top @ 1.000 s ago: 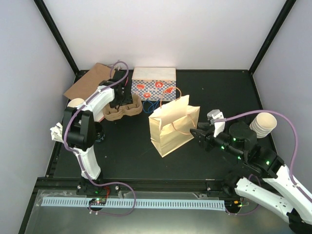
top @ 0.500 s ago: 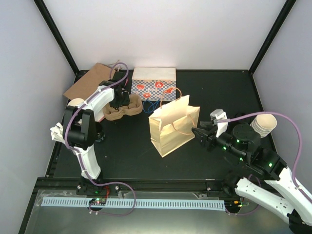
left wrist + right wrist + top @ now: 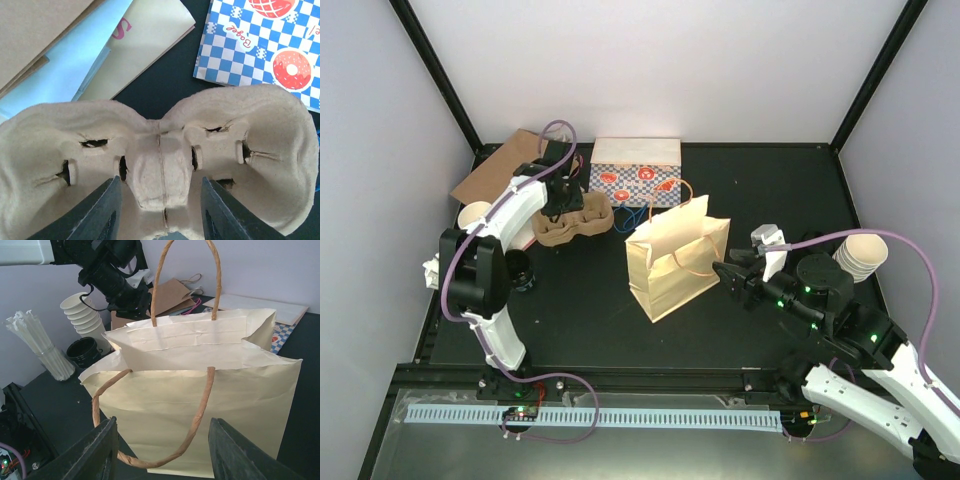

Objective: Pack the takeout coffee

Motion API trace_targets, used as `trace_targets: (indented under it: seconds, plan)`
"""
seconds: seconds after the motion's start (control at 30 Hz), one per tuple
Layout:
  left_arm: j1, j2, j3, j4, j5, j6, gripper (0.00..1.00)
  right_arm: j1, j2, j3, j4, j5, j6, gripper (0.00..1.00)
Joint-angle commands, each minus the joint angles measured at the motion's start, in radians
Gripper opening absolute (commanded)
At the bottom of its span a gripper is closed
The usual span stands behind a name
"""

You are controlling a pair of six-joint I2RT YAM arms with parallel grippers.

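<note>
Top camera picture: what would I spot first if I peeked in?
The tall cream paper bag standing upright in the middle of the black table grabs the eye, with the right end effector open just beside it. At the back left, the left end effector hangs open over a brown cardboard cup carrier, next to a blue-checked donut box.

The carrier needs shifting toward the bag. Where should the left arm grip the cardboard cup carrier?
On the cup carrier, pinch the raised centre ridge between the two wells, from straight above: it is narrow, and the left gripper straddles it, open.
</note>
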Motion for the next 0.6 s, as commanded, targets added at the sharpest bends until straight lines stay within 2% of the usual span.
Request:
trace_targets:
  seconds: [0.0,0.17,0.37,0.57]
  plan:
    - [0.001,-0.019,-0.023,0.016,0.053,0.012,0.45,-0.001,-0.012,-0.012,0.026,-0.008,0.008,0.51]
    - [-0.003,-0.027,-0.039,0.026,0.07,0.02,0.46,-0.001,-0.014,-0.01,0.025,-0.007,0.008,0.51]
    - [-0.053,-0.052,-0.042,0.027,0.091,0.152,0.62,-0.001,-0.01,-0.012,0.03,-0.009,0.009,0.51]
    - [-0.108,-0.095,-0.076,0.082,0.156,0.219,0.7,-0.001,-0.005,-0.012,0.035,-0.016,0.01,0.51]
